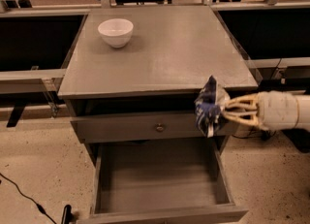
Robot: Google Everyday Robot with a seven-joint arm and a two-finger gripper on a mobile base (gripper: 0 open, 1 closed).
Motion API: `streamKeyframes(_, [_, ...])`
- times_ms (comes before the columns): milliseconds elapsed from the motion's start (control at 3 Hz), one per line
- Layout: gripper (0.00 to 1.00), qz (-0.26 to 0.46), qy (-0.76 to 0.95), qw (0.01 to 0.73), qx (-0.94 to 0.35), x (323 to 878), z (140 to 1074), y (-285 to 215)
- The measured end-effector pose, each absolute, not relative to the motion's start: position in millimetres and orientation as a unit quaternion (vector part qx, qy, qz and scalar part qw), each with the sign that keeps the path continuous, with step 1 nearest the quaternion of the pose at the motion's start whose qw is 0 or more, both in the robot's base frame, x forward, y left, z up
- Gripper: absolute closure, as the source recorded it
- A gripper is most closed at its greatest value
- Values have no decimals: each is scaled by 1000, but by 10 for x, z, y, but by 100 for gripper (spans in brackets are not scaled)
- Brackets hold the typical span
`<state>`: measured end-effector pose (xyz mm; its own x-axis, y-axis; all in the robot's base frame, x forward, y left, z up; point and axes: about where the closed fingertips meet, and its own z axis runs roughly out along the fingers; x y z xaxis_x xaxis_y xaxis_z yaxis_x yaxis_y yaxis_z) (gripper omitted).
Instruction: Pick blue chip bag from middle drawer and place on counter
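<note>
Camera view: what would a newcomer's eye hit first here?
The gripper, reaching in from the right, holds the blue chip bag in the air just below the front right corner of the counter. Beneath it the middle drawer stands pulled open. A white bowl sits at the counter's back left.

arm [285, 111]: enters right, level | end effector [225, 112]: gripping blue chip bag [208, 105] (airborne)

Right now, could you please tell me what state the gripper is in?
The gripper is closed on the blue chip bag, by the counter's front edge, above the open drawer.
</note>
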<state>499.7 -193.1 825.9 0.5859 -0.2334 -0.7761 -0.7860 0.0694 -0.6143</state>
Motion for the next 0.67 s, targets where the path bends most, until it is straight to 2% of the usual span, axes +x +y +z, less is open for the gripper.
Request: streamKeyframes(667, [100, 180, 403, 606, -662, 5340, 8980, -1987])
